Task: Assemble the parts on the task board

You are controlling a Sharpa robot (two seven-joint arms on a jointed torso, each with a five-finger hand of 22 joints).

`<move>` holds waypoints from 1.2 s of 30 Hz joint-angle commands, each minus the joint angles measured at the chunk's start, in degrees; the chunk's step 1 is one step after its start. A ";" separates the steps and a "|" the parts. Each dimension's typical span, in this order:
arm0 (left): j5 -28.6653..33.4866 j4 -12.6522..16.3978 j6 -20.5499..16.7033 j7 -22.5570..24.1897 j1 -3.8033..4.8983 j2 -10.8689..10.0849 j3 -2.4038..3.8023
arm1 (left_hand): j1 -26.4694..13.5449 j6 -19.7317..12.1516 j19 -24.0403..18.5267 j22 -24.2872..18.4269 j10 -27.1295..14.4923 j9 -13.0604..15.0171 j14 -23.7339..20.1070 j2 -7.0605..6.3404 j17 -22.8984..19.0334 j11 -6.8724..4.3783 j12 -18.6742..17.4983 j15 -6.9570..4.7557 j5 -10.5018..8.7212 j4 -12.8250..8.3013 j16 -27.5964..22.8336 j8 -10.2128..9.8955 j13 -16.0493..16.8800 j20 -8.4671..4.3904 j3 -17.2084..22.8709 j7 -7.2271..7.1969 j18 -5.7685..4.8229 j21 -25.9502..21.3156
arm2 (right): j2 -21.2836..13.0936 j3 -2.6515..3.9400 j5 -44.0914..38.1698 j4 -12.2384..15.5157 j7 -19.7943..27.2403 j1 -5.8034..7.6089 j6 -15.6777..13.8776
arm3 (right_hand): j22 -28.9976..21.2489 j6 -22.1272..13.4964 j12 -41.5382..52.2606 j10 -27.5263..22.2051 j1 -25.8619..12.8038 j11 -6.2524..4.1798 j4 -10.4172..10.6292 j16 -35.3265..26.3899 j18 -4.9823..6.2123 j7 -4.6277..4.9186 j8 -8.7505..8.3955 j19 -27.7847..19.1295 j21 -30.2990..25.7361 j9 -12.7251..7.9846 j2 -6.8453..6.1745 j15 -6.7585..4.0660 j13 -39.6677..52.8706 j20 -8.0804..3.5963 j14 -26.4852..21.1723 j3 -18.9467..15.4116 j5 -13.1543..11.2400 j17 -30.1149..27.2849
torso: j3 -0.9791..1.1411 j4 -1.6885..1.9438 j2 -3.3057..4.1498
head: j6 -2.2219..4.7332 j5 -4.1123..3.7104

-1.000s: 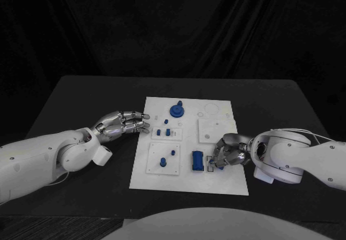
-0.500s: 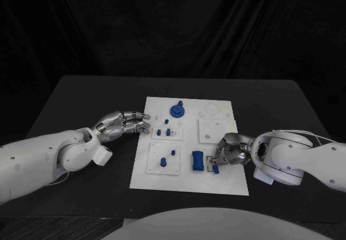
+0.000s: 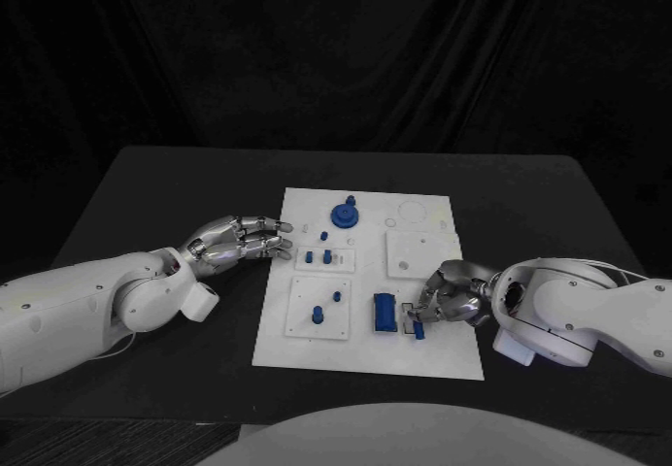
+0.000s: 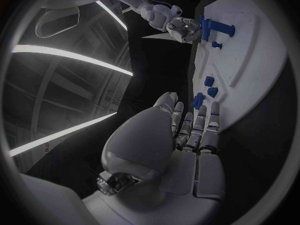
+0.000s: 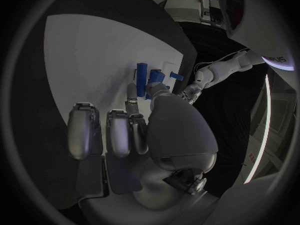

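The fingers (image 3: 437,294) of the right hand (image 3: 446,301) are curled down over the near right part of the task board (image 3: 367,354), and a small blue bar lies flat just under their tips, beside a small dark-outlined slot. The fingers seem to pinch that bar, though from the head view the contact itself is too small to be sure of; the right wrist view shows blue pieces close against the fingertips but does not settle it either. Just to the bar's left lies a larger blue block (image 3: 383,312), apart from the hand.

The left hand (image 3: 238,240) hovers over the board's left edge with its fingers open and nothing in them, not touching the rim. Near it on the board stand a pair of small blue studs (image 3: 319,257), and further up a round blue knob (image 3: 343,213). Lower on the left panel are two more blue pegs (image 3: 318,314).

The step in hand looks like seating the small bar into its slot on the right side of the board. The next move calls for keeping the bar flat and lined up over the opening, lowering it straight and pressing lightly until it sits flush, then opening the fingers without tipping it. The left hand would do well to steady the board meanwhile.
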 commanded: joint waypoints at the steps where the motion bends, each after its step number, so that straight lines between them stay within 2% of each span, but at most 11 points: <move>1: 0.37 0.10 0.77 0.27 -0.09 0.05 0.04 | -0.51 0.38 0.42 -0.07 0.22 -0.07 0.30 0.05 -0.08 0.37 0.14 0.29 0.29 -0.05 0.27 -0.24 0.06 -0.07 0.31 1.84 -0.75 0.30 | 0.14 0.00 2.37 0.16 -1.93 -0.13 -2.06 | 11.58 1.43 0.15 5.95 0.86 -0.47 -0.02 0.13 -0.02 -1.00 0.11 1.89 0.21 0.22 0.25 -0.50 15.10 -0.42 3.66 0.41 -0.14 2.13 | 0.01 -0.02 0.00 | -0.01 -0.10; 6: 0.37 0.05 0.86 0.21 -0.10 0.17 0.04 | -0.51 0.38 0.42 -0.07 0.22 -0.07 0.30 0.05 -0.08 0.37 0.14 0.29 0.29 -0.05 0.27 -0.24 0.06 -0.07 0.31 1.84 -0.75 0.30 | 0.64 0.00 2.27 -0.23 -2.76 -0.13 -2.37 | 11.53 1.24 0.15 5.95 0.66 -0.45 -0.01 0.09 0.01 -0.94 -0.17 1.85 0.06 0.44 0.07 -0.52 15.10 -0.49 3.66 0.58 -1.20 2.07 | -0.01 0.03 0.00 | -0.01 -0.27; 10: 0.37 0.06 0.92 0.15 -0.10 0.19 0.04 | -0.51 0.38 0.42 -0.07 0.22 -0.07 0.30 0.05 -0.08 0.37 0.14 0.29 0.29 -0.05 0.27 -0.24 0.06 -0.07 0.31 1.84 -0.75 0.30 | 1.04 0.00 1.38 -0.58 -3.63 -0.13 -2.34 | 11.43 0.91 0.15 5.95 0.29 -0.35 0.15 -0.05 0.07 -0.81 -0.50 1.74 -0.25 0.61 -0.09 -0.47 15.10 -0.49 3.61 0.62 -2.05 1.79 | 0.01 0.00 0.01 | -0.01 -0.05; 17: 0.37 0.08 0.93 0.08 -0.10 0.12 0.04 | -0.51 0.38 0.42 -0.07 0.22 -0.07 0.30 0.05 -0.08 0.37 0.14 0.29 0.29 -0.05 0.27 -0.24 0.06 -0.07 0.31 1.84 -0.75 0.30 | 1.80 0.00 0.54 -1.13 -5.01 -0.12 -1.89 | 11.15 0.28 0.15 5.95 -1.11 0.01 0.87 -0.08 0.26 -0.43 -1.25 1.39 -1.16 1.12 0.00 -0.17 15.10 -0.27 3.63 0.54 -4.66 1.80 | -0.02 -0.01 0.04 | -0.01 -0.12; 36: 0.37 0.03 1.13 -0.14 -0.11 0.23 0.04 | -0.61 0.41 0.40 -0.07 0.26 -0.09 0.28 -0.01 -0.12 0.47 0.08 0.31 0.28 -0.19 0.31 -0.34 0.06 -0.08 0.47 1.92 -0.79 0.32 | 2.78 0.00 -0.21 -1.89 -6.17 -0.13 -2.39 | 10.92 -0.43 0.15 5.95 -4.61 0.47 1.27 -0.40 0.43 0.04 -2.18 1.11 -1.95 2.03 0.70 0.24 15.10 0.14 3.50 -0.10 -7.10 1.22 | -0.01 0.01 0.02 | -0.01 -0.09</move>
